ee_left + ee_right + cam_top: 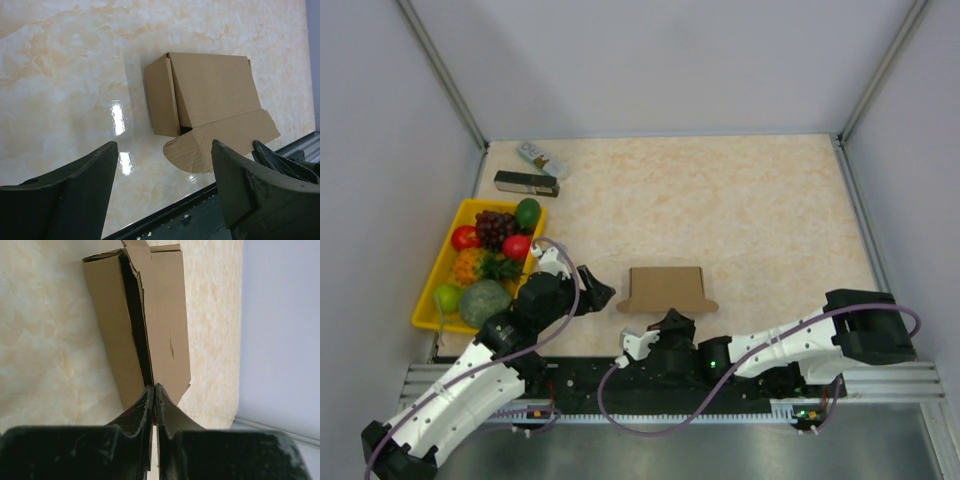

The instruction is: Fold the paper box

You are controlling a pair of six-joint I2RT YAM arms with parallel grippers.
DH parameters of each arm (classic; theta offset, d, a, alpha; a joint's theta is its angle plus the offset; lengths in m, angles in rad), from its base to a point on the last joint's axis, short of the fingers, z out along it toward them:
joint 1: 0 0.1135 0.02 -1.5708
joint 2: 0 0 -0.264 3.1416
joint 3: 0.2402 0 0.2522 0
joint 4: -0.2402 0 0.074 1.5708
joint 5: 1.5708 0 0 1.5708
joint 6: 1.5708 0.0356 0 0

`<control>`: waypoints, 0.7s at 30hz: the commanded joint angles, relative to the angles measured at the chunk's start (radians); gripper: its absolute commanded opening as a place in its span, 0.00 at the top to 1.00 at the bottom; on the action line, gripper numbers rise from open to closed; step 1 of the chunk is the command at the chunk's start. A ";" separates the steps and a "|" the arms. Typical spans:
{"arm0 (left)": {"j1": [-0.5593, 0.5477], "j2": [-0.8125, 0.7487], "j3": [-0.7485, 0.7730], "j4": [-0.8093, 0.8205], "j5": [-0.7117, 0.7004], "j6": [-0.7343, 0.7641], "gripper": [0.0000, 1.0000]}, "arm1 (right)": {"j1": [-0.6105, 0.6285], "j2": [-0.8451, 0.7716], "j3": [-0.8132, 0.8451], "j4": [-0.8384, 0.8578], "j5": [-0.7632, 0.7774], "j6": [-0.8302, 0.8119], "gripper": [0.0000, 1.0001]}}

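Brown box (pixel 666 288) lies lengthwise across your desk (pixel 770 220), loose flap (pixel 225 136) toward you; right fingers (pixel 155 399) clamped on that flap, left fingers (pixel 598 292) spread wide off its left end.

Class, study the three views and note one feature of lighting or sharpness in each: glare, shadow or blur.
Left wrist view: white glare patches on the glossy table beside the paper box; the left claw is dark and soft-edged near the lens. Right wrist view: the right claw is nearly black, the box's open seam in deep shadow. Top external view: even light, only faint shadows.
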 commanded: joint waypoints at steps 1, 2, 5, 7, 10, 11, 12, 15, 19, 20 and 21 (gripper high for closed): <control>0.013 0.000 -0.015 0.073 0.034 -0.027 0.20 | -0.012 -0.029 -0.011 0.032 -0.023 0.015 0.98; 0.016 0.002 -0.018 0.074 0.056 -0.031 0.20 | -0.012 -0.017 -0.011 0.028 -0.046 0.018 0.96; 0.027 0.014 -0.026 0.090 0.081 -0.045 0.20 | -0.012 0.007 -0.008 0.009 -0.086 0.052 0.94; 0.033 0.027 -0.032 0.088 0.099 -0.053 0.20 | -0.012 0.018 -0.012 0.009 -0.099 0.070 0.94; 0.060 0.034 -0.044 0.088 0.130 -0.065 0.20 | -0.012 0.041 -0.029 0.020 -0.122 0.087 0.94; 0.077 0.033 -0.049 0.096 0.140 -0.074 0.20 | -0.012 0.046 -0.029 0.020 -0.125 0.092 0.93; 0.088 0.034 -0.054 0.099 0.146 -0.082 0.19 | -0.012 0.050 -0.029 0.020 -0.129 0.095 0.93; 0.139 0.066 -0.078 0.142 0.217 -0.114 0.20 | -0.012 0.050 -0.029 0.028 -0.131 0.113 0.94; 0.182 0.152 -0.146 0.316 0.369 -0.151 0.18 | -0.018 0.018 -0.032 0.044 -0.129 0.113 0.94; 0.182 0.165 -0.156 0.356 0.401 -0.152 0.18 | -0.023 0.008 -0.040 0.049 -0.129 0.113 0.94; 0.182 0.177 -0.166 0.417 0.404 -0.158 0.18 | -0.027 -0.005 -0.043 0.052 -0.131 0.116 0.94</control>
